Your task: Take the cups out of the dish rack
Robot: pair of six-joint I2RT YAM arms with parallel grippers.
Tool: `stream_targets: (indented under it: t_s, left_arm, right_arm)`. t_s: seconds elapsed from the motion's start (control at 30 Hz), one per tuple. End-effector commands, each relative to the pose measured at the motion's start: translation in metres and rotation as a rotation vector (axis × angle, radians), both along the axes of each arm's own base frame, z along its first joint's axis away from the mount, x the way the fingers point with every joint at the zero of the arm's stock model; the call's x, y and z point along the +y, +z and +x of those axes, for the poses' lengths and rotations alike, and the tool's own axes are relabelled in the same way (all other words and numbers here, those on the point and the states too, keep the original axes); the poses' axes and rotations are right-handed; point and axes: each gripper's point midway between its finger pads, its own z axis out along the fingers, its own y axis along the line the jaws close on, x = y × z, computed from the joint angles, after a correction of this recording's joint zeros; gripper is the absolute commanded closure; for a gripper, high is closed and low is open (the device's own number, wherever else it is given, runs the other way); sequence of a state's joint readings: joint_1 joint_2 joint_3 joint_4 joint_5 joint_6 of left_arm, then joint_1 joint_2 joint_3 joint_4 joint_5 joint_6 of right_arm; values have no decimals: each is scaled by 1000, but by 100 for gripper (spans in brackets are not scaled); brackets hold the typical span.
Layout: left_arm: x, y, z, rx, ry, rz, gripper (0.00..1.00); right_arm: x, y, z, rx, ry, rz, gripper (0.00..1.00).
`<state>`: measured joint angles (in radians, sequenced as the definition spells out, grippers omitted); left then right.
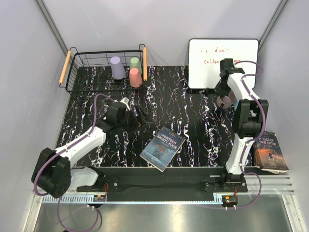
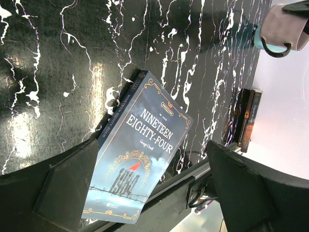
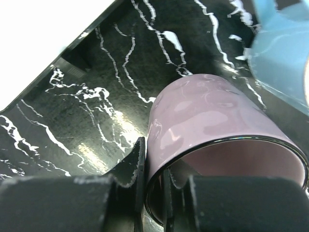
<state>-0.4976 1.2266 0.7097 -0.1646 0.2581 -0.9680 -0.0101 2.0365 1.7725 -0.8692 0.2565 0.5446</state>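
Right gripper pinches the mauve cup's rim at upper right, just beside the blue cup. I'd lower it gently, clear of that neighbour, then let go. Left gripper gapes wide, empty; three cups sit in the dish rack, upper left.

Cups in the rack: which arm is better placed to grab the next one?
Probably left: left gripper open, empty, near the dish rack; right gripper shut on the mauve cup.
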Motion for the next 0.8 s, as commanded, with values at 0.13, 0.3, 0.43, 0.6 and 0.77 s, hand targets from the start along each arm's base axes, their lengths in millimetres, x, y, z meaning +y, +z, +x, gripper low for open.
stream_targets:
  t_s: [0.13,0.3,0.43,0.6,0.77]
  left_arm:
    - [-7,0,-1,-8,-18,-12,1]
    - [-9,-5,-3,5,-24,-3,2]
    - [-11,-10,-2,17,-26,8,2]
    - [-15,-10,-1,19,-34,11,2]
    - [-19,-12,0,26,-43,15,2]
  right_arm:
    - [-13,-12,17,-30,18,-5,100]
    - [-19,-33,17,-2,13,14,100]
    - [-15,-43,20,-4,24,33,100]
    - [-14,-48,26,-6,40,37,100]
    - [-10,-53,32,-9,47,59,100]
